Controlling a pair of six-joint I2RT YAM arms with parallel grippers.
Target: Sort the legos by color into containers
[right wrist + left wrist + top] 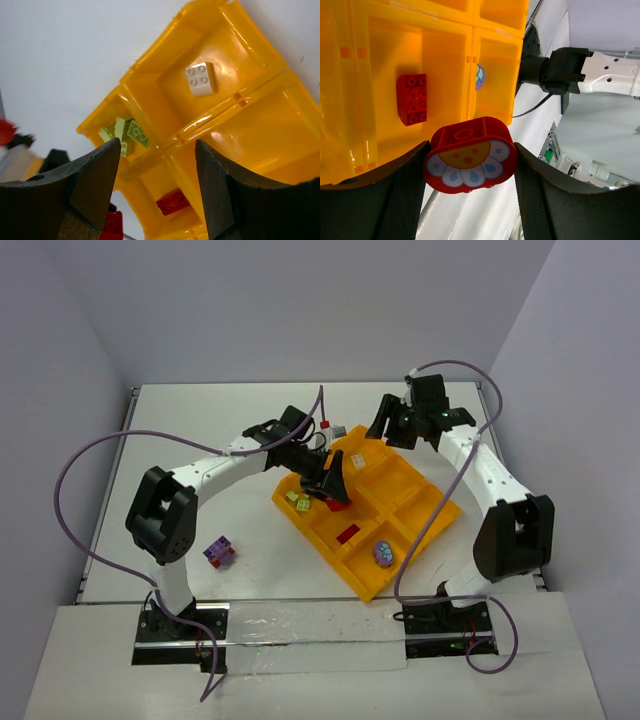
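Red flower brick: rounded, printed with a flower face, was pinched between both fingers of the left claw and held over the tray.
Left claw: was closed onto the flower brick, jaws only as wide as the brick itself.
Red brick: lay flat, studs up, on the floor of a middle compartment near the held piece.
Yellow-green bricks: made a small heap in the corner compartment beside the red one.
Pale brick: sat alone, four studs up, in the far-corner compartment.
Purple oval piece: rested in a compartment towards the tray's near corner.
Tray: orange-yellow, was turned diagonally on the surface between the two arms.
Right claw: had its jaws spread wide, held nothing, and hovered above the tray's far corner.
Purple clump: lay on the surface left of the tray, well apart from it, near the left arm's elbow.
Surface: was white.
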